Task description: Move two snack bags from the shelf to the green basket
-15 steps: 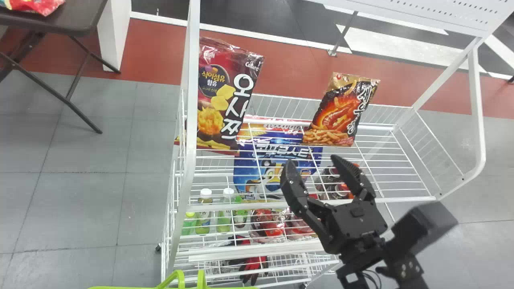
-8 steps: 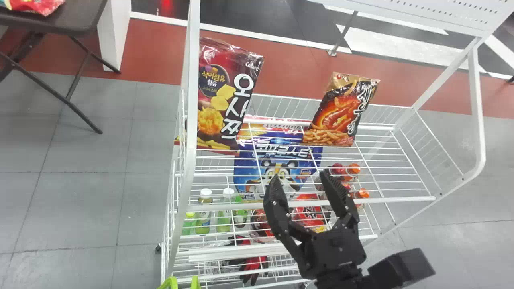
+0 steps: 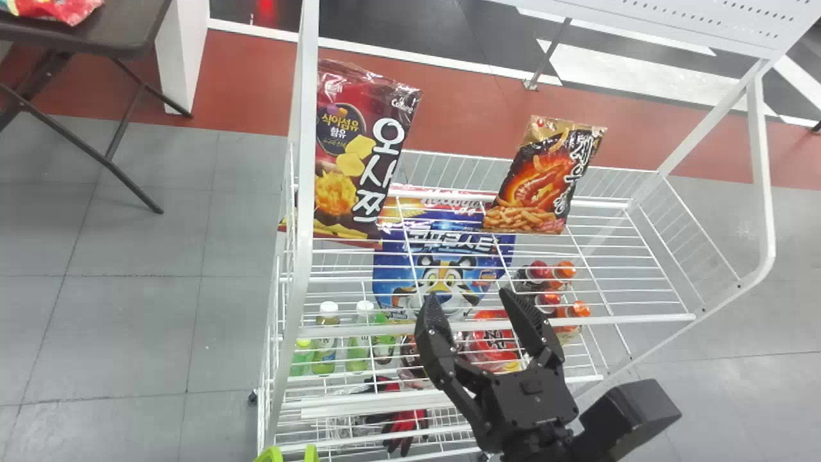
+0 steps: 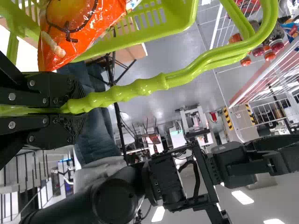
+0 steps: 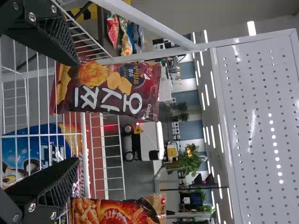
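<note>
On the top wire shelf (image 3: 641, 256), a large dark red snack bag (image 3: 359, 160) stands at the left and a smaller black-and-orange snack bag (image 3: 542, 179) to its right. My right gripper (image 3: 471, 298) is open at the shelf's front, short of both bags and holding nothing. In the right wrist view, the right gripper (image 5: 77, 112) has the large bag (image 5: 107, 88) beyond its fingers and the smaller bag (image 5: 117, 212) off to one side. My left gripper (image 4: 70, 105) is shut on the handle of the green basket (image 4: 182, 14), which holds an orange bag (image 4: 79, 28).
Lower shelves hold a blue cereal bag (image 3: 442, 256), green bottles (image 3: 326, 340), orange-capped bottles (image 3: 564, 273) and red-black gloves (image 3: 404, 423). A white post (image 3: 304, 160) rises at the shelf's left. A dark table (image 3: 96, 32) stands at the far left.
My right gripper has moved left and toward the robot in the head view, staying open. The green basket handle at the bottom edge has shifted and shows less. Both snack bags stay put.
</note>
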Controlling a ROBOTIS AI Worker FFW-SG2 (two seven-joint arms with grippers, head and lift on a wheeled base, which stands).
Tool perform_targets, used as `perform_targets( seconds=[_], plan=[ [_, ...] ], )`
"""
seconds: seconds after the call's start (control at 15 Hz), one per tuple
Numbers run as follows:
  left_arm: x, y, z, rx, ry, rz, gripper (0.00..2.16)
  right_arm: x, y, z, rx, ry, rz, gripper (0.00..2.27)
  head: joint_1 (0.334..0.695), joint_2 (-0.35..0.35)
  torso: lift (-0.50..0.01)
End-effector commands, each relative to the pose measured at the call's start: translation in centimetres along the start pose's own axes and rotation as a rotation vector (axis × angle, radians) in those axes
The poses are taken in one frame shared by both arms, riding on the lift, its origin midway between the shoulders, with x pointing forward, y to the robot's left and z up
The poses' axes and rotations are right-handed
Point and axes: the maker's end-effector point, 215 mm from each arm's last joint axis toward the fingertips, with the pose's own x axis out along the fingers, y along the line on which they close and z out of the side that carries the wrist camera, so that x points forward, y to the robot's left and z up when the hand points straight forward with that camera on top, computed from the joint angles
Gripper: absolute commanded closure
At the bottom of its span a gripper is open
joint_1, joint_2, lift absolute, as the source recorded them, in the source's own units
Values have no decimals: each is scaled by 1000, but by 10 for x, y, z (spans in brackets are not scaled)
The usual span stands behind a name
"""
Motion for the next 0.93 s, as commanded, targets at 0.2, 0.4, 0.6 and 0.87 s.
perform_targets(
  seconds=[0.2, 0.4, 0.6, 0.87],
  plan=[
    [-3, -2, -2, 9, -7, 3, 2047, 0, -2, -5, -2, 57, -1, 90, 695, -350, -16],
    [-2, -2, -2, 11, -11, 4, 2047, 0, -1, -5, -4, 55, 1, 90, 695, -350, -16],
    [-2, -1, 0, 19, -16, 3, 2047, 0, -2, -4, -8, 54, 0, 90, 695, -350, -16],
    [-2, -1, 1, 24, -22, 4, 2047, 0, -1, -4, -13, 54, 4, 127, 695, -350, -16]
  ],
)
